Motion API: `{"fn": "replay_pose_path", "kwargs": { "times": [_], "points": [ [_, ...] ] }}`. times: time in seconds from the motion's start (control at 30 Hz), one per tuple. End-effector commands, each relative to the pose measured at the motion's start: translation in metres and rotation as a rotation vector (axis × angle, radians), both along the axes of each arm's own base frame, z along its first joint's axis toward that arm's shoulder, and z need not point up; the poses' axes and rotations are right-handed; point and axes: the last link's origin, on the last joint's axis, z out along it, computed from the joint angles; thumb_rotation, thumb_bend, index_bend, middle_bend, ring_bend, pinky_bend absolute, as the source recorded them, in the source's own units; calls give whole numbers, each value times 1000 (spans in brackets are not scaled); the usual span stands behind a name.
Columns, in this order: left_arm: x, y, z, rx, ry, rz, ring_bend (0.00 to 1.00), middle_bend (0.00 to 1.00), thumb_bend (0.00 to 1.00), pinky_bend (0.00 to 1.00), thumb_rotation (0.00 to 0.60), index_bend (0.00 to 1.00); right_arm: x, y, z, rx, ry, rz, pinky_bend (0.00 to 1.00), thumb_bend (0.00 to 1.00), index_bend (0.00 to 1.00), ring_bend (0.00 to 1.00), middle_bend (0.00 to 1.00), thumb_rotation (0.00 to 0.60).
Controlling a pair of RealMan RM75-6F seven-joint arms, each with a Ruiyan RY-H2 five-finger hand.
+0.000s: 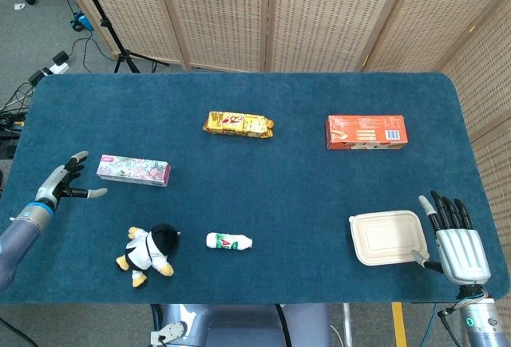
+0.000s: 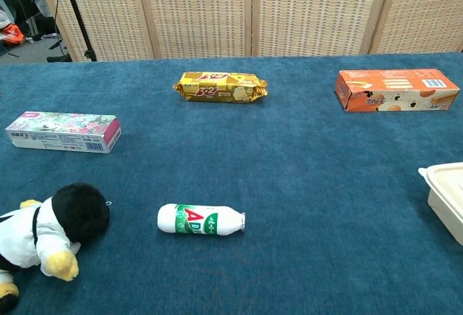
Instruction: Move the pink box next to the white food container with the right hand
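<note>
Right robot hand (image 1: 457,242) open, hovering by the container (image 1: 387,237); left robot hand (image 1: 68,183) open near the pink box (image 1: 134,170).

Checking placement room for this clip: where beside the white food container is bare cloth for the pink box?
Bare cloth lies left of the white food container, toward the small bottle, and behind it up to the orange box. Its right side is crowded by the right robot hand. The pink box lies far left.

The pink box (image 1: 133,170) — long, floral-printed — lies flat at the table's left side, well apart from the closed white food container (image 1: 387,237) near the right front edge.
</note>
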Motion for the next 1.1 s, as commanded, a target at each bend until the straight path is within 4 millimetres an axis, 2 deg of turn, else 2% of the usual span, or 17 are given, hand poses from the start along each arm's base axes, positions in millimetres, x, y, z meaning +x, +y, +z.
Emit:
{"fn": "replay_pose_path", "kwargs": {
  "times": [0.03,0.4,0.73,1.1],
  "points": [
    [-1,3,-3,-4,3,3,0,0,0,0,600,0,0,0,-2,6,4,0,0,208,20,0,0,600],
    [2,7,-26,-36,4,-13,0,0,0,0,600,0,0,-1,-7,19,18,-3,0,208,20,0,0,600],
    [21,7,-41,-68,-10,-70,0,0,0,0,600,0,1,-2,-10,26,22,1,0,208,20,0,0,600],
    [44,-3,-51,-95,-42,-121,0,0,0,0,600,0,2,-1,-11,31,20,8,0,208,20,0,0,600]
  ]
}}
